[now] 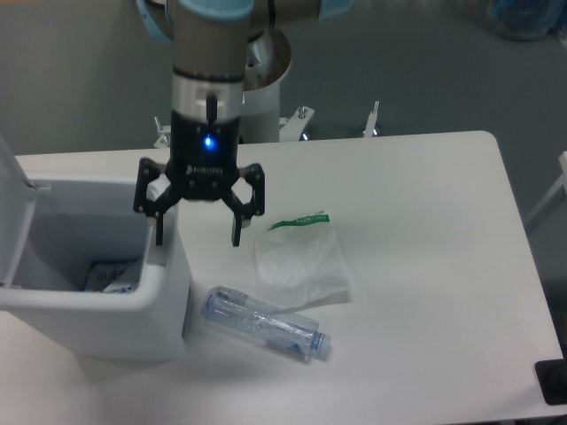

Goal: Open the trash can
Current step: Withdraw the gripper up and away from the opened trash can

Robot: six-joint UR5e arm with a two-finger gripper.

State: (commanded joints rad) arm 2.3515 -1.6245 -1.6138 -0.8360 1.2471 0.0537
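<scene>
You'd basically got the bin (97,301) open, lid (13,212) standing up at the left. Gripper (197,237) hung over its right rim, fingers spread, holding nothing. Next I'd just lift clear.

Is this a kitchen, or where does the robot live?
Probably a robot lab, not a kitchen. A robot arm's hand hangs over a plain white table holding just a trash can, a crushed bottle and a plastic bag.
</scene>
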